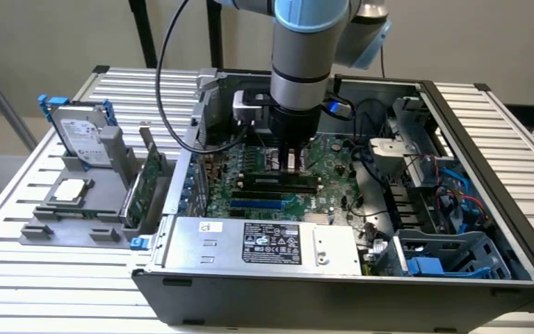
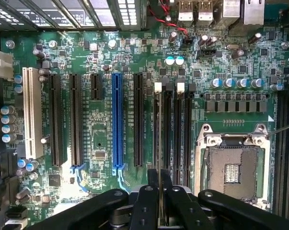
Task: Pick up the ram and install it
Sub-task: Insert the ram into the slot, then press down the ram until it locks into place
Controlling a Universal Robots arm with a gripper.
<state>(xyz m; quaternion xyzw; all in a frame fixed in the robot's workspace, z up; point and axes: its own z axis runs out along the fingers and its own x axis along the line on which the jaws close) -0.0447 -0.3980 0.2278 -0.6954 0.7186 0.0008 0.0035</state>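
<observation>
My pincer [image 2: 159, 201] is closed narrow on the ram [image 2: 159, 143], which I see edge-on in the wrist view as a thin pale line running from between my fingers [image 2: 146, 206] out over the motherboard [image 2: 101, 96]. The stick hangs directly above the bank of black memory slots [image 2: 173, 124] with their white latches, and its edge appears to run along the slot nearest the long black expansion slots, though I cannot tell whether it has touched the slot yet or sits just above it. So I judge that picking up is done and I am in the install step, at the point of seating. What this calls for, as I read it, is keeping the stick parallel to the slot and squarely over it, then a straight press down with no twist, since a slim board like this could bend or catch on a latch if it goes in tilted. Beside the slots lies the open processor socket [image 2: 233, 167], and farther across the board the blue slot [image 2: 117, 120] and the white one [image 2: 32, 115]. In the exterior view my arm [image 1: 306, 62] reaches down into the open computer case [image 1: 489, 181], the power supply [image 1: 258, 243] at the near wall. To the left of the case, on the slatted surface [image 1: 26, 257], a grey holder [image 1: 91, 223] carries a hard drive [image 1: 81, 136] and a green expansion card [image 1: 147, 181].
</observation>
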